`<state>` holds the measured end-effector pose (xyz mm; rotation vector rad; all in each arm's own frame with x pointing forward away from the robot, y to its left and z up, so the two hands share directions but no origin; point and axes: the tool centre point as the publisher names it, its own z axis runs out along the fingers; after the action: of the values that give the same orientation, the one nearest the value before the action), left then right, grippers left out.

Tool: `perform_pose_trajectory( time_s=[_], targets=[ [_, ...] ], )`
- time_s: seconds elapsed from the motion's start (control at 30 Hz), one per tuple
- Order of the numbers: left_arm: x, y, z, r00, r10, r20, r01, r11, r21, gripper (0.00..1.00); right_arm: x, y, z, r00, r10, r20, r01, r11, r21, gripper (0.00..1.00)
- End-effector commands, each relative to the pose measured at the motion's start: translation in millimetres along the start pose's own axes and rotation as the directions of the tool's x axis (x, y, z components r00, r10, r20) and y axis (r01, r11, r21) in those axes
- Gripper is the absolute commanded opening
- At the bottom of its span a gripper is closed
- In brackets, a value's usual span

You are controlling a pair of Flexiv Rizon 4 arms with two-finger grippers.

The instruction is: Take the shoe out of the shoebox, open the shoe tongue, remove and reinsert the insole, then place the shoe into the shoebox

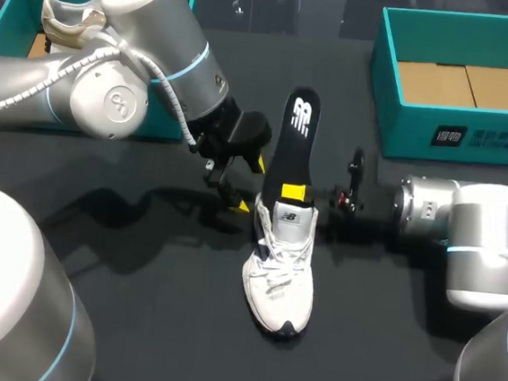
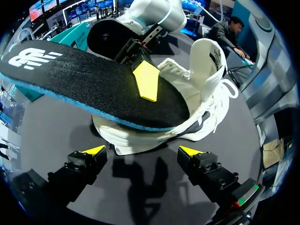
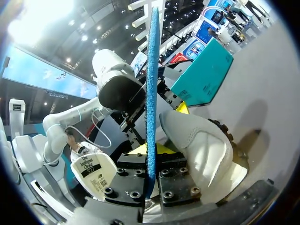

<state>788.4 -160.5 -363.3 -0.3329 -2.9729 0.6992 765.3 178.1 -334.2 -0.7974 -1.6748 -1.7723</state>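
A white shoe [image 1: 280,270] lies mid-table, toe towards the front edge. The black insole [image 1: 298,136] stands up out of its heel end. My right gripper [image 1: 294,193] is shut on the insole just above the shoe's opening. In the right wrist view the insole [image 3: 151,84] shows edge-on between the gripper's [image 3: 151,151] fingers, with the shoe's heel [image 3: 204,145] beside them. My left gripper [image 1: 237,178] is open just left of the shoe. In its wrist view its tips [image 2: 142,152] hang apart ahead of the shoe [image 2: 201,93], under the insole [image 2: 84,79].
A teal shoebox [image 1: 11,5] at the back left holds another shoe [image 1: 67,24]. A second teal shoebox [image 1: 461,138] at the back right shows only its cardboard floor. My left arm [image 1: 112,78] crosses in front of the left box.
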Motion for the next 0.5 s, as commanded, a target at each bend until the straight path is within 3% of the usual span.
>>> perform_pose_trajectory(
  time_s=[0.03,0.5],
  targets=[
    [1.1,0.6,-0.7,1.000,0.001,0.001,-0.001,1.000,0.000,1.00,3.5,-18.2,-5.3,1.000,0.010,0.017,-0.010,1.000,-0.013,0.00],
    [1.1,0.6,-0.7,1.000,0.001,0.001,-0.001,1.000,0.000,1.00,14.5,-38.8,3.6,0.999,0.042,0.017,-0.042,0.998,0.035,0.00]
  ],
)
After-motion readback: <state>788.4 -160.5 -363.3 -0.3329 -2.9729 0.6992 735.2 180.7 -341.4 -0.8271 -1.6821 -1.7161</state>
